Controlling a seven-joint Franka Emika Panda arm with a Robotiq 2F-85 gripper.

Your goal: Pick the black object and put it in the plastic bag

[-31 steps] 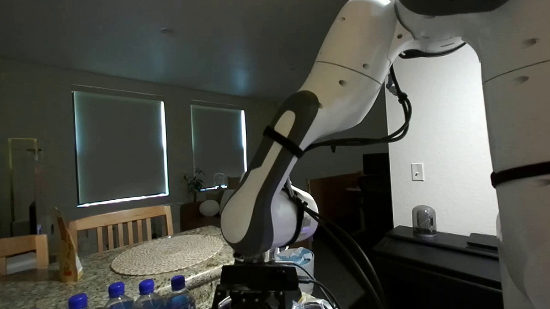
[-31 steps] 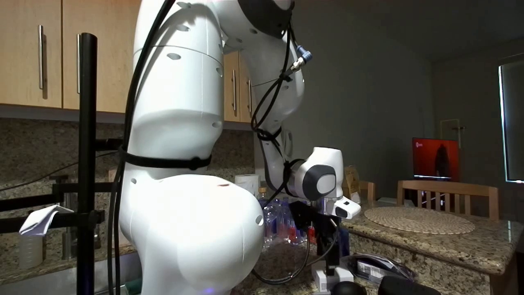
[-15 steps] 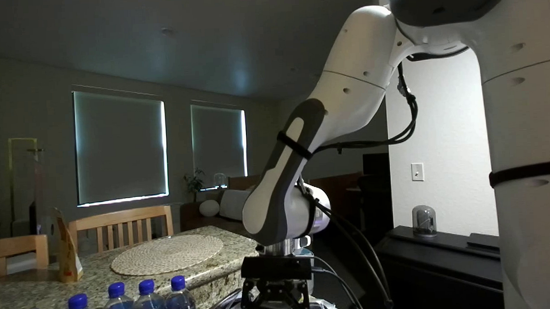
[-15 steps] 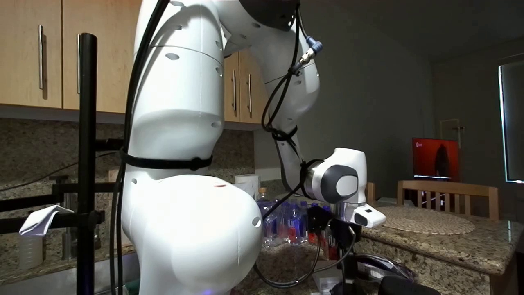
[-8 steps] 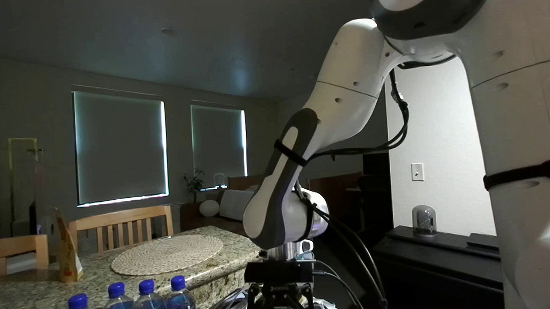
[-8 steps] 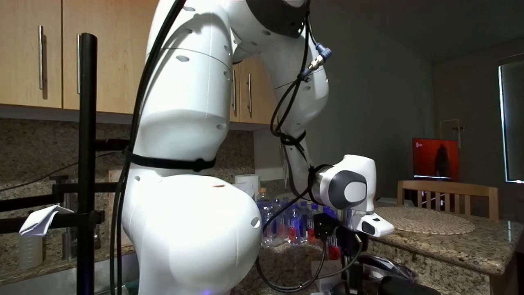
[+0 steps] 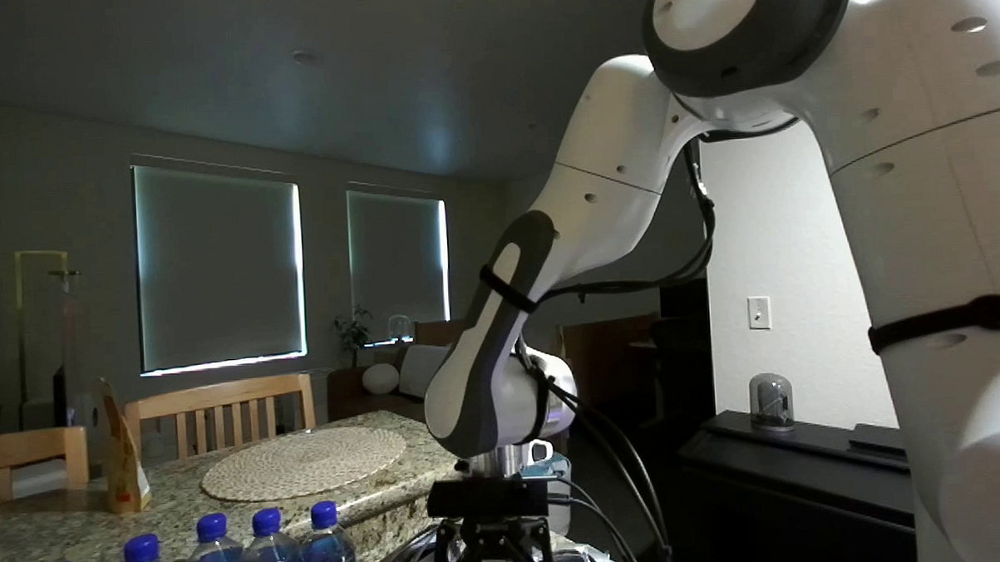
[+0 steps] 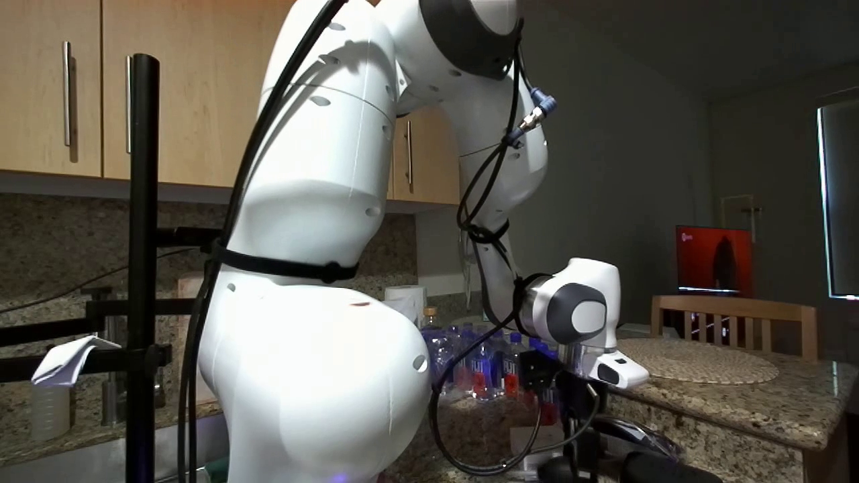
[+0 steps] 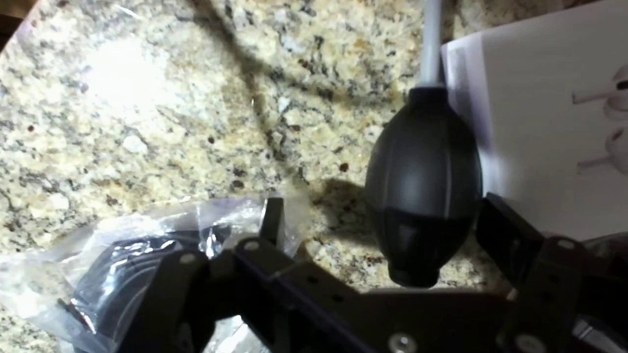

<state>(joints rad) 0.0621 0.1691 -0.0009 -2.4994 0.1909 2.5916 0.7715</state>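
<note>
The black object is a rubber bulb (image 9: 424,181) with a grey nozzle, lying on the granite counter in the wrist view. My gripper (image 9: 381,218) is open around the bulb's lower end. The right finger is at or very near the bulb's side; the left finger stands apart with a gap. A clear plastic bag (image 9: 162,245) with something dark and curved inside lies left of the left finger. In the exterior views my gripper (image 7: 493,547) (image 8: 580,422) points down, with its fingertips cut off or hidden. A plastic bag also shows there (image 8: 634,436).
A white box (image 9: 544,127) with printed earbuds lies right beside the bulb. Several blue-capped water bottles (image 7: 264,555) (image 8: 483,369) stand on the counter. A raised granite counter (image 8: 711,409) holds a woven mat (image 8: 691,362). A black shape (image 8: 664,469) is at the bottom edge.
In an exterior view the gripper has moved right, away from the white box, and lower. In the last half second it moved only slightly. The arm leans further forward.
</note>
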